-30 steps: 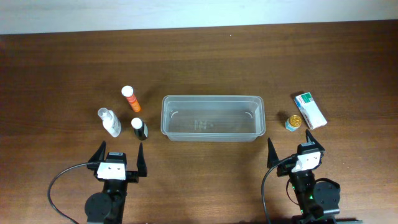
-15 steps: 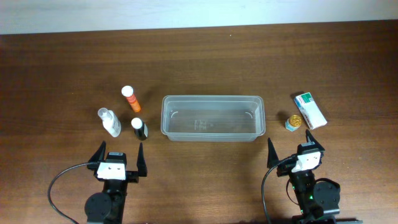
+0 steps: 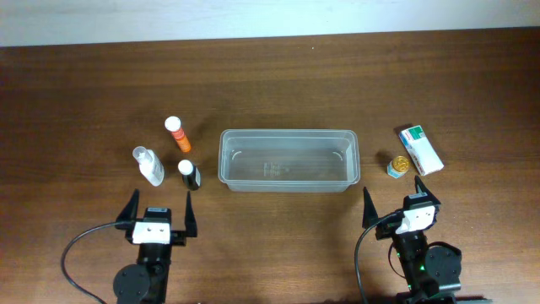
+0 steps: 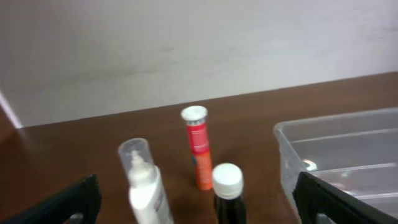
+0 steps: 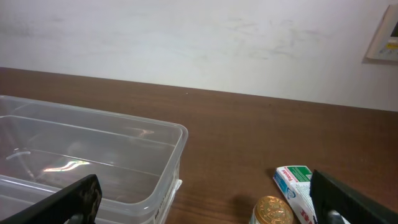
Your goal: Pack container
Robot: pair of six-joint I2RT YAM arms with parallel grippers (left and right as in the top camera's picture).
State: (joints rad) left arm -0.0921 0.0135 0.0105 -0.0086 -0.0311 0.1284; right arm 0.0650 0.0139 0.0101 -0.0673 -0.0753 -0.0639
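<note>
Noting slight upward shift of left gripper (image 3: 162, 201), fingers spread, empty; right gripper (image 3: 398, 198) unmoved, likewise spread. Container (image 3: 287, 160) central between both, nothing inside. Packing not begun; first reach likely imminent.

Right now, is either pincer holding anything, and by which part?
Nothing is held. The left pincer and right pincer are both open and empty; the container sits untouched ahead of them.

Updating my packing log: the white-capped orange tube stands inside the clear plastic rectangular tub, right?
Not inside. The white-capped orange tube stands on the brown wooden table, outside the clear plastic rectangular tub, on its left, as the overhead view shows.
</note>
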